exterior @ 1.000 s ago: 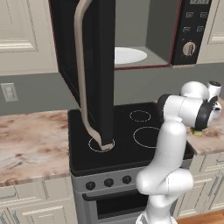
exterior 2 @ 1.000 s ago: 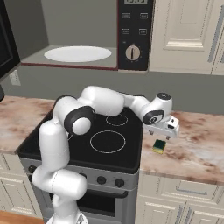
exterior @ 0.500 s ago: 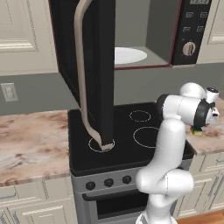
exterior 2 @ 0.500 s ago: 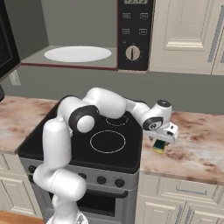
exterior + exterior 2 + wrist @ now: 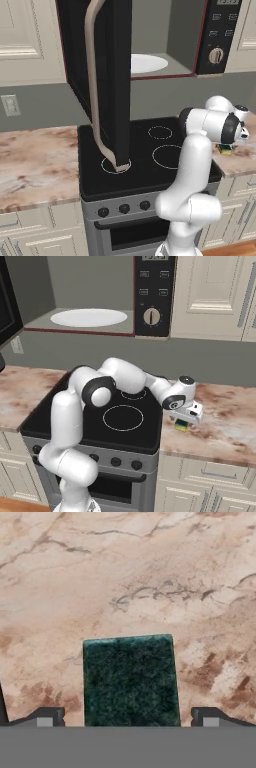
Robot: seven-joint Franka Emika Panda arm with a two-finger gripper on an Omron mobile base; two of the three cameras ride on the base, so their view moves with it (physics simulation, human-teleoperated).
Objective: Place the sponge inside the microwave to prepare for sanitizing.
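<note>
My tool (image 5: 184, 421) is spread wide and holds nothing. In the hand view I see its two dark tips, one on each side of the sponge (image 5: 131, 681), with space between each tip and the sponge. The green top of the sponge faces up at me.

The sponge (image 5: 181, 426) lies flat on the table (image 5: 225, 426), just to the right of the black stove (image 5: 95, 421). From the right base view I see a bit of its yellow side under the tool. From the left base view only a small yellow and green bit of the sponge (image 5: 226, 148) peeks out behind my arm.

A second ago my hand was higher and a little more to the side of the sponge. Half a second ago it had come closer. Now the hand has come down right over the sponge, and the tool sits low around it. The tool has stayed just as wide the whole time. The sponge has not moved.

The microwave (image 5: 155, 296) hangs above the stove. Its dark door (image 5: 102, 75) with the long beige handle (image 5: 92, 90) stands open. The white round plate (image 5: 89, 317) lies inside it. The microwave and its door look the same as before.
</note>
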